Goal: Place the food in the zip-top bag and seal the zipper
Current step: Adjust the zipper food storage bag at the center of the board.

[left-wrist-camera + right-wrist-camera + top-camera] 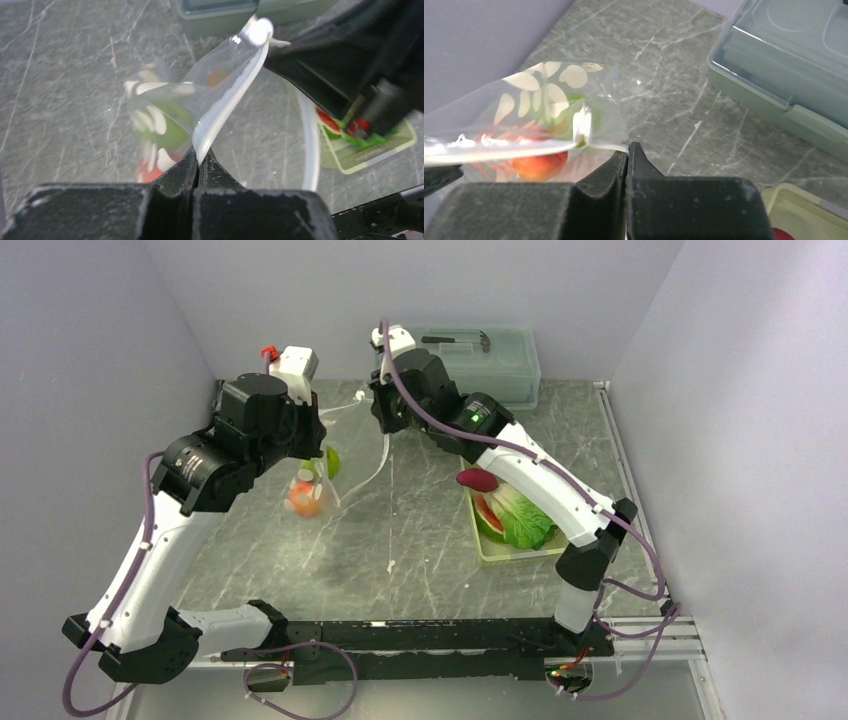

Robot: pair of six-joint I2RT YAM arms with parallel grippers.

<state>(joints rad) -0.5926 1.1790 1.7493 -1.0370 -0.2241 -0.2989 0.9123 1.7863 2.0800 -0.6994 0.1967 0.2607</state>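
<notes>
Clear plastic sits pinched in both sets of jaws. The left gripper (200, 162) is closed tight on one side of the bag's open mouth, and the right gripper (628, 152) is closed on the other. The mouth's parted rims run between them. The zip-top bag (539, 100) hangs below, nearer the left arm, holding the orange-red fruit (536, 167) and green fruit (170, 132). Lettuce (522, 520), watermelon slice (487, 512) and root (477, 479) lie in the tray (490, 552) under the right arm.

L arm (150, 565), R arm (540, 485): white shells, black joint housings. Purple cables (148, 495) run along both arms and loop at the bases. Green LED (472, 420) lit on R arm. Black base rail (430, 640) spans both. L gripper (199, 165), R gripper (628, 155): matte black, grainy, edges scuffed pale.
</notes>
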